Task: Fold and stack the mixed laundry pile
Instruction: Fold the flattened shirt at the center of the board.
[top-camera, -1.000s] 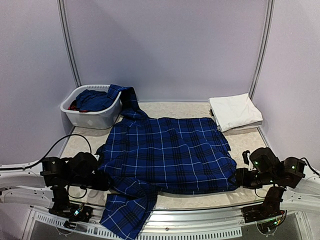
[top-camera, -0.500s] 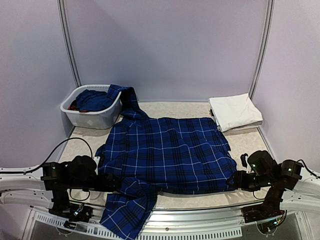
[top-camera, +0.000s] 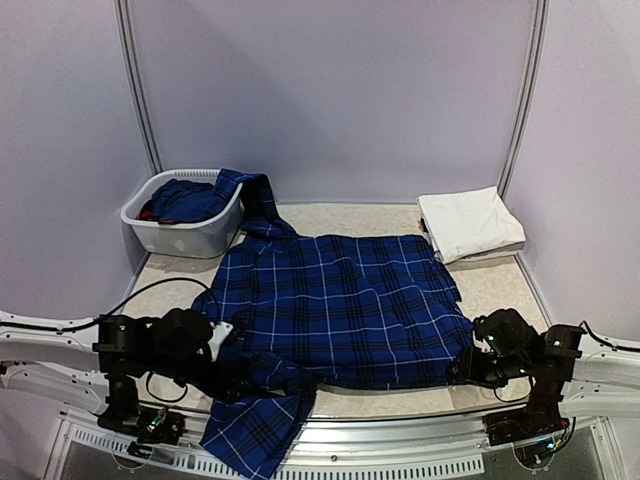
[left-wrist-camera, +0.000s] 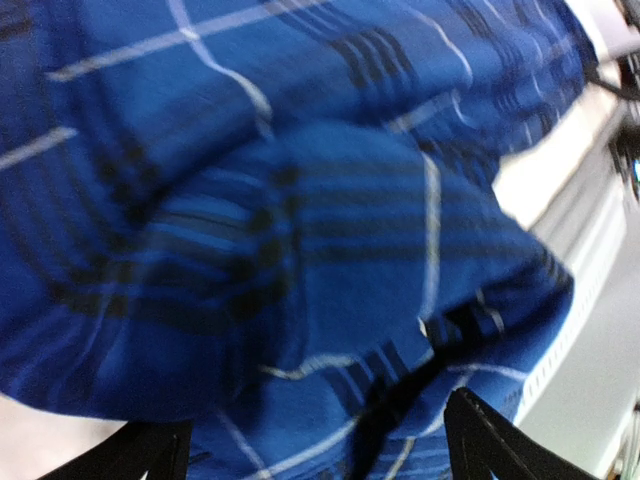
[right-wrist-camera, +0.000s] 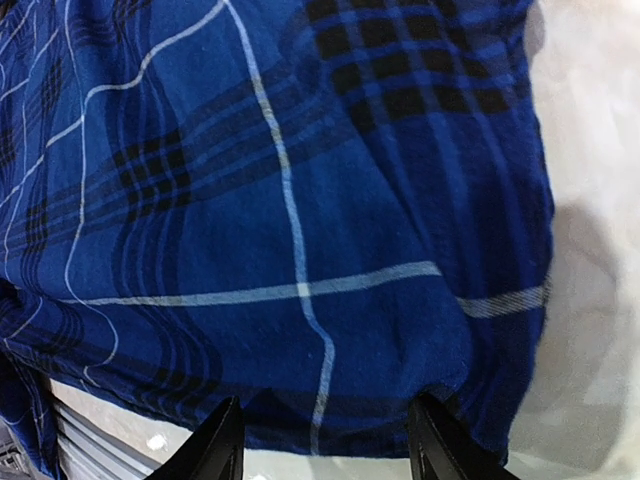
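Top external view: plaid shirt (top-camera: 340, 300) lies mid-frame on the bench (top-camera: 495, 285), long axis left-right, sleeve toward upper left; my left end effector (left-wrist-camera: 315, 455) gapes wide, right end effector (right-wrist-camera: 325, 440) partly open.

One shirt (top-camera: 340, 300), one basket (top-camera: 180, 240), two arms (top-camera: 165, 342) (top-camera: 525, 352)

In the left wrist view the plaid shirt (left-wrist-camera: 300, 250) was blurred and ran off every edge but the right. Only the tips of the left gripper (left-wrist-camera: 320, 455) showed at the bottom. The right gripper (right-wrist-camera: 325, 445) was likewise cut to two fingertips, and whether the hem lay between them could not be told. From above, cloth and arms hid both sets of jaws. The red bit (top-camera: 146, 213) in the basket (top-camera: 180, 242) was too small to identify, and the basket wall half hid the blue piece (top-camera: 190, 200).
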